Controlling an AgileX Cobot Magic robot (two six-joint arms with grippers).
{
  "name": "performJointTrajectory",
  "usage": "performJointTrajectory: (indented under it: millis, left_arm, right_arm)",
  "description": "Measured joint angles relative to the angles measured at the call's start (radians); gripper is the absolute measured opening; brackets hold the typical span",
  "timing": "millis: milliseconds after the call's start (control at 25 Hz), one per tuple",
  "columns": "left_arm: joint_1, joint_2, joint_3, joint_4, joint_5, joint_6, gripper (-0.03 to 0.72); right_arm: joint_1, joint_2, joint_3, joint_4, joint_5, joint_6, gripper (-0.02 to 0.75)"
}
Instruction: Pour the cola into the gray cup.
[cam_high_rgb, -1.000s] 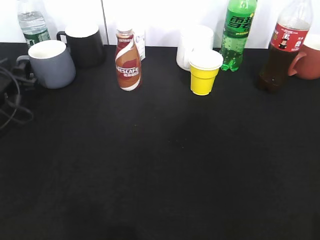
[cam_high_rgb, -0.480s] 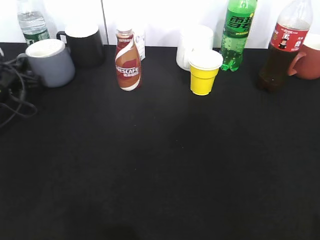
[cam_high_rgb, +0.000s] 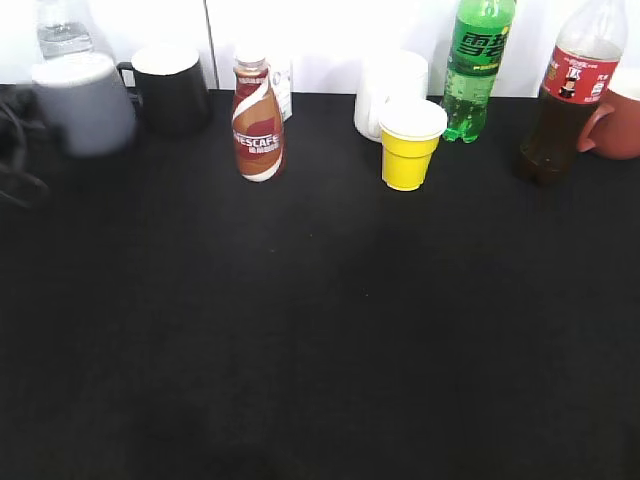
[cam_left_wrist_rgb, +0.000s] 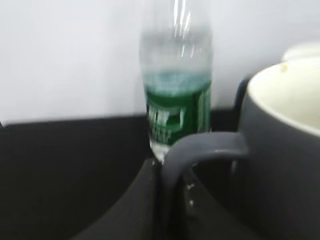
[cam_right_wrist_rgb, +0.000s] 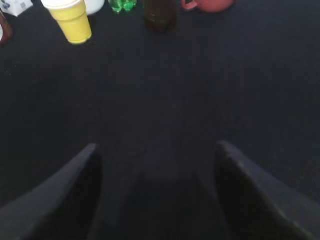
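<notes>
The gray cup (cam_high_rgb: 85, 100) hangs blurred above the table's far left corner. In the left wrist view my left gripper (cam_left_wrist_rgb: 170, 200) is shut on its loop handle, and the cup's body and white inside (cam_left_wrist_rgb: 280, 150) fill the right side. The cola bottle (cam_high_rgb: 565, 100), with dark liquid and a red label, stands at the back right; its base shows in the right wrist view (cam_right_wrist_rgb: 160, 12). My right gripper (cam_right_wrist_rgb: 156, 147) is open and empty over bare black table, well in front of the cola.
Along the back stand a green-labelled water bottle (cam_high_rgb: 62, 30), a black mug (cam_high_rgb: 170, 88), a Nescafe bottle (cam_high_rgb: 257, 120), a white mug (cam_high_rgb: 385, 85), a yellow cup (cam_high_rgb: 409, 145), a green soda bottle (cam_high_rgb: 475, 70) and a red mug (cam_high_rgb: 618, 120). Black cables (cam_high_rgb: 15, 150) hang at the left edge.
The gray cup has risen off the table and shifted slightly left, held by its handle. The cables at the left moved up with it. Nothing else moved.
</notes>
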Motion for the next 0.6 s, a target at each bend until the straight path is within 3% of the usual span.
performJointTrajectory:
  millis: [200, 320, 480, 600]
  left_arm:
    - [0.000, -0.311, 0.208, 0.038, 0.086, -0.048, 0.048]
    - [0.000, -0.518, 0.218, 0.088, 0.207, -0.086, 0.048]
    - [0.000, -0.661, 0.218, 0.137, 0.343, -0.110, 0.048]
    - [0.000, -0.703, 0.219, 0.203, 0.386, -0.178, 0.048]
  right_arm:
    - [0.000, 0.112, -0.030, -0.011, -0.436, -0.156, 0.532]
    - [0.000, 0.289, -0.029, -0.011, -0.789, -0.244, 0.532]
    - [0.000, 0.515, 0.028, -0.057, -1.034, -0.285, 0.526]
    - [0.000, 0.676, 0.157, -0.076, -1.291, -0.287, 0.449]
